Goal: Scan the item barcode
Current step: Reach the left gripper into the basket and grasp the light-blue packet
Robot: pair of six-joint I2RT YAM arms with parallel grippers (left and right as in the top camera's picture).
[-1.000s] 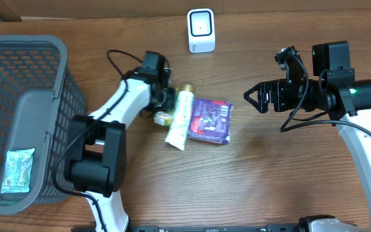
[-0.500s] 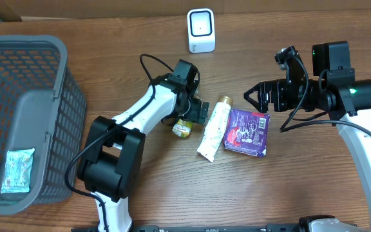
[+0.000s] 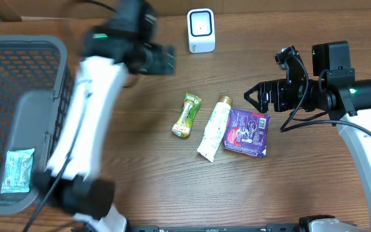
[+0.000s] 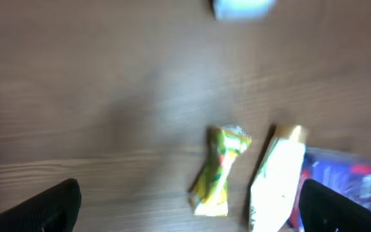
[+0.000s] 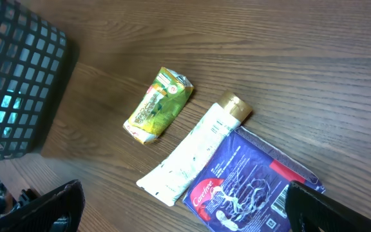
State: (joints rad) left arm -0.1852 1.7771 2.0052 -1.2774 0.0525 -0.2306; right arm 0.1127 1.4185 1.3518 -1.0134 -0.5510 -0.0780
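Three items lie side by side mid-table: a green-yellow packet (image 3: 187, 116), a white tube with a gold cap (image 3: 213, 129) and a purple pack (image 3: 247, 132). The white scanner (image 3: 201, 30) stands at the far edge. My left gripper (image 3: 163, 59) is raised and blurred, left of the scanner, open and empty. In the left wrist view its jaws (image 4: 192, 209) stand wide above the packet (image 4: 219, 171) and tube (image 4: 275, 180). My right gripper (image 3: 255, 98) hovers open just beyond the purple pack (image 5: 250, 183), whose barcode (image 5: 280, 200) faces up.
A large grey mesh basket (image 3: 18, 64) fills the left side of the table, with a pale blue packet (image 3: 18, 169) inside it. The basket's wall (image 5: 15, 84) also shows in the right wrist view. A cardboard wall runs along the far edge.
The left gripper slid the three items to the right, opened and let go of the green-yellow packet, then swung up and back toward the far left. The right arm stayed still.
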